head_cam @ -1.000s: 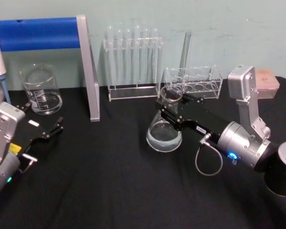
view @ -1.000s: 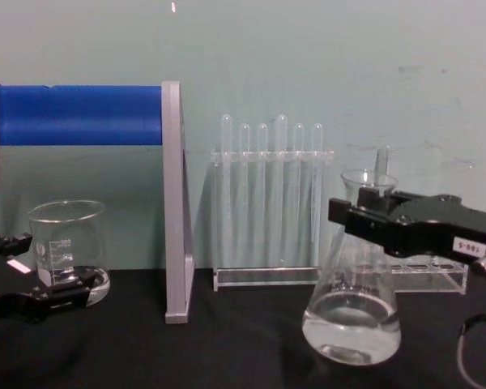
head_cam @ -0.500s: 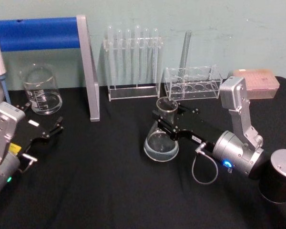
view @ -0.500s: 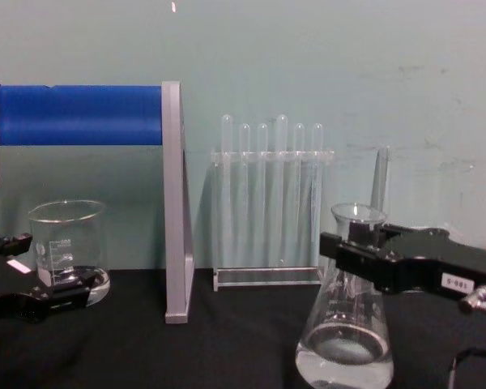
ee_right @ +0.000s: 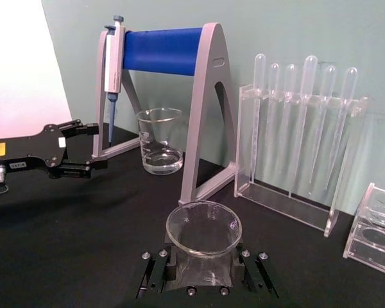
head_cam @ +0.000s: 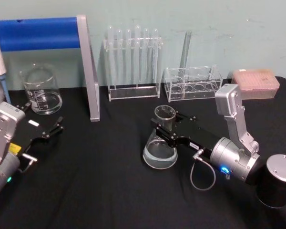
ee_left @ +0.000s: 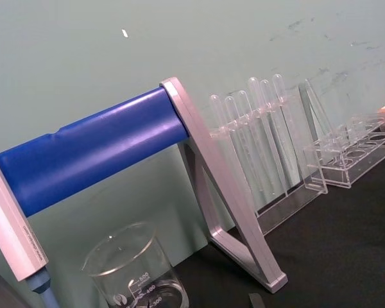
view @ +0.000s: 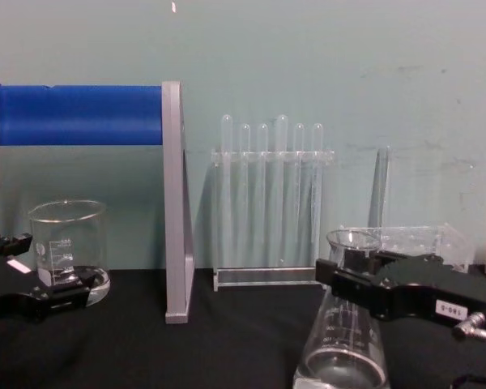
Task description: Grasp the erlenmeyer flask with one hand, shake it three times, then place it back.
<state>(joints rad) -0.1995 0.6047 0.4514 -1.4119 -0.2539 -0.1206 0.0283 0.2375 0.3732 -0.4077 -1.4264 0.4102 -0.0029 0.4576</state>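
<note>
Head view: the right gripper is clamped on the neck of the flask, one jaw on each side just under the rim. The flask is upright, low over the middle of the black table, in front of the test-tube rack. The left gripper rests with its fingers apart beside the beaker.

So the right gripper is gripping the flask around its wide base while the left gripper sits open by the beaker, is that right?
Not the base. The right gripper is shut on the erlenmeyer flask at its narrow neck, just below the rim, as the chest view shows. The left gripper does sit open by the beaker.
</note>
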